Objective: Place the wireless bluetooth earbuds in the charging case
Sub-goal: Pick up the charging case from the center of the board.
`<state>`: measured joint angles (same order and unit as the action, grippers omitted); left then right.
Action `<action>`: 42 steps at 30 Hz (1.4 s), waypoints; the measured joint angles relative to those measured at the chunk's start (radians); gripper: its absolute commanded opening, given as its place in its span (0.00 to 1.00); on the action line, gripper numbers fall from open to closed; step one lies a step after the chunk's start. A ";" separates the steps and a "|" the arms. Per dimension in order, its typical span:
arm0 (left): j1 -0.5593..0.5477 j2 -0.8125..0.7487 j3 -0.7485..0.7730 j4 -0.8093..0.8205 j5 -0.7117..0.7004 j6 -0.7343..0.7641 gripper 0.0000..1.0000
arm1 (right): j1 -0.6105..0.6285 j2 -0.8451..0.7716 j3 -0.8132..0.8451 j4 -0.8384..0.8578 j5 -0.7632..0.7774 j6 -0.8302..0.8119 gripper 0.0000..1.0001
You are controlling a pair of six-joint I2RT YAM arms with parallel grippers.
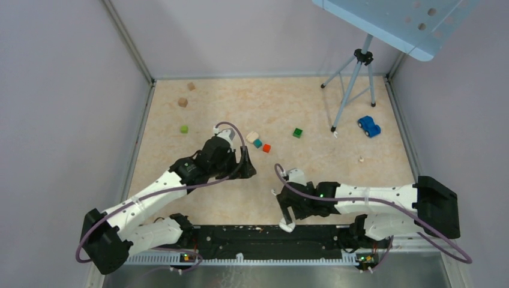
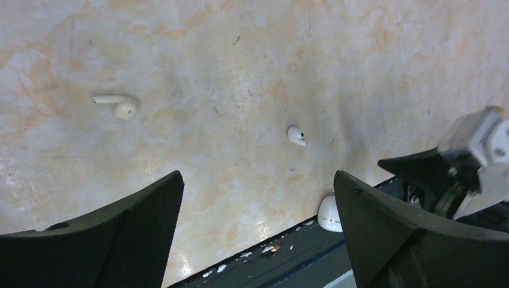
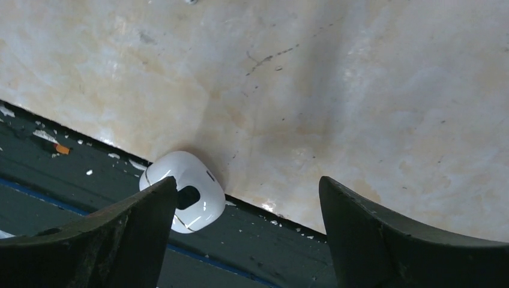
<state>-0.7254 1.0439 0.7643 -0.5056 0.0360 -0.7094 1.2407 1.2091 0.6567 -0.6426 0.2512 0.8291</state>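
Earbuds (image 2: 117,105): two glossy white pieces, lying well apart on the mottled table (image 2: 240,60). The leftmost lies flat, stem pointing left in the left wrist view; the long axis of the other earbud (image 2: 296,135) cannot be told. Charging case (image 3: 183,198), white and rounded, sits at the table's near edge against the dark rail (image 3: 36,168). Left gripper (image 2: 258,180) and right gripper (image 3: 247,183) gape wide, both empty.

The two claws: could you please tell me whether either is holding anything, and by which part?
Nothing is held: the left claw and the right claw both stand open and empty.
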 measured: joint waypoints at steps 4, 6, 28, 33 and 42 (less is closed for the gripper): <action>0.000 -0.032 0.014 -0.012 -0.036 -0.018 0.99 | 0.069 0.015 0.006 0.021 0.024 -0.029 0.86; 0.000 -0.036 0.014 -0.019 -0.046 -0.024 0.99 | 0.081 0.015 0.006 0.034 0.024 -0.050 0.85; 0.000 0.011 0.014 -0.018 -0.004 -0.029 0.99 | 0.114 0.122 0.034 0.054 -0.092 -0.213 0.59; 0.000 0.013 0.014 -0.013 0.003 -0.028 0.99 | 0.114 0.124 0.034 0.062 -0.087 -0.220 0.60; 0.000 0.031 0.014 0.009 0.027 -0.028 0.99 | 0.113 0.137 0.034 0.075 -0.089 -0.244 0.59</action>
<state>-0.7254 1.0752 0.7780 -0.4969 0.0631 -0.7376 1.3540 1.3460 0.6907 -0.5678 0.1627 0.5850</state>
